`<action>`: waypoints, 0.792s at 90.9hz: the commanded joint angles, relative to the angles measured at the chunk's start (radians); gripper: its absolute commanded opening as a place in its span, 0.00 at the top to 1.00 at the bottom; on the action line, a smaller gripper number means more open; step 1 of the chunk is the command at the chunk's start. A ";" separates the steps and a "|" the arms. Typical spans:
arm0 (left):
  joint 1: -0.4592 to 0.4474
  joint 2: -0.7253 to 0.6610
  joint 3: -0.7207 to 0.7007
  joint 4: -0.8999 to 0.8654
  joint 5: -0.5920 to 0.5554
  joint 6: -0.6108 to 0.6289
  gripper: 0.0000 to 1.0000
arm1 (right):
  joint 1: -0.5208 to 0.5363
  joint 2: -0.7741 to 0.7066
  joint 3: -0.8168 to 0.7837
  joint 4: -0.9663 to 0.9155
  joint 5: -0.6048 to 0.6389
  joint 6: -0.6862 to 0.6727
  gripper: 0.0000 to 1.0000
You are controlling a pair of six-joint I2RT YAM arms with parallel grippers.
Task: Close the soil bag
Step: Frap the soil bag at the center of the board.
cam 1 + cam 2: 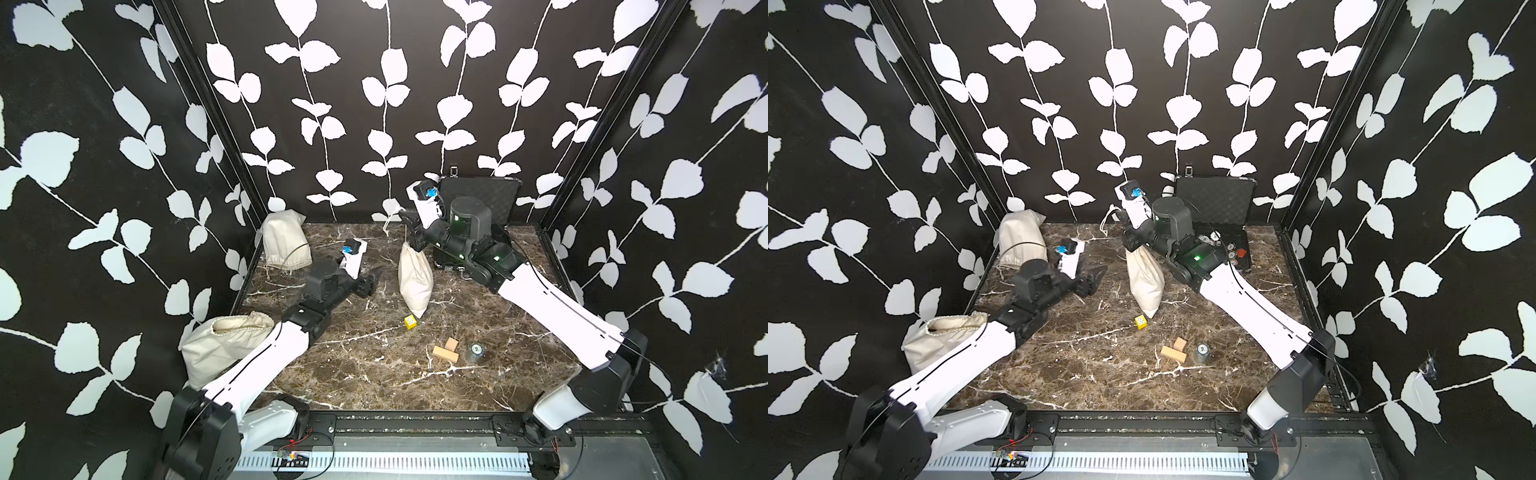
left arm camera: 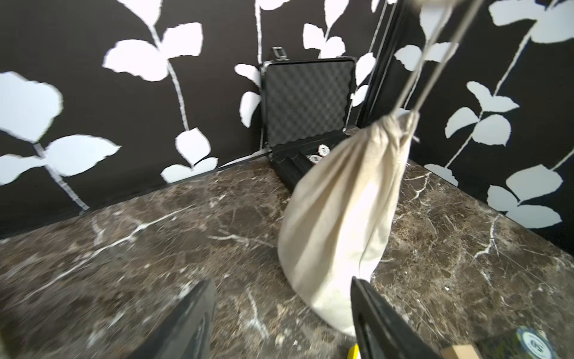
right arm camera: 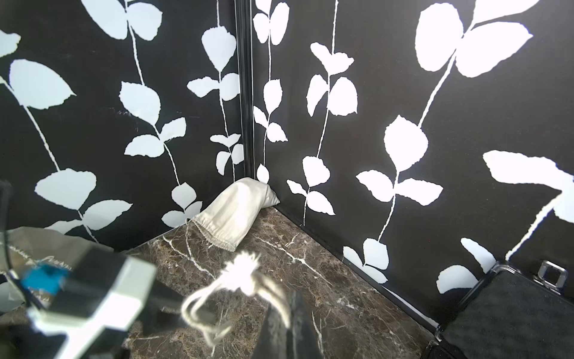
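**Right jaws clenched on the drawstring, left jaws released**

The right gripper (image 1: 409, 227) is clamped tight on the drawstring (image 2: 417, 80). Right below its jaws is the soil bag (image 1: 415, 278), with its neck cinched shut. The bag is tilted, and its bottom corner is down on the marble tabletop (image 1: 365, 374). The left gripper (image 1: 372, 281) has its fingers spread with nothing between them. It sits just beside the bag without touching it. Past the bag's lower end lies a yellow die (image 1: 410, 322), with wooden blocks (image 1: 446, 351) farther out. An open foam-lined case (image 1: 498, 199) stands behind the right gripper.
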 commanded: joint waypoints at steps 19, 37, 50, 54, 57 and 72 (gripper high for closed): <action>-0.113 0.157 0.141 0.417 -0.055 0.054 0.28 | 0.000 -0.043 -0.015 0.087 0.032 0.034 1.00; -0.136 0.245 0.200 0.490 -0.090 0.063 0.28 | -0.001 -0.051 -0.022 0.099 0.049 0.046 1.00; -0.139 0.304 0.241 0.508 -0.106 0.051 0.48 | -0.001 -0.057 -0.018 0.100 0.060 0.051 1.00; -0.141 0.320 0.252 0.507 -0.101 0.053 0.55 | -0.001 -0.057 -0.014 0.100 0.061 0.049 1.00; -0.142 0.329 0.260 0.503 -0.096 0.056 0.56 | 0.000 -0.056 -0.012 0.096 0.063 0.047 1.00; -0.166 0.380 0.284 0.480 -0.110 0.079 0.71 | -0.001 -0.050 0.023 0.067 0.078 0.037 1.00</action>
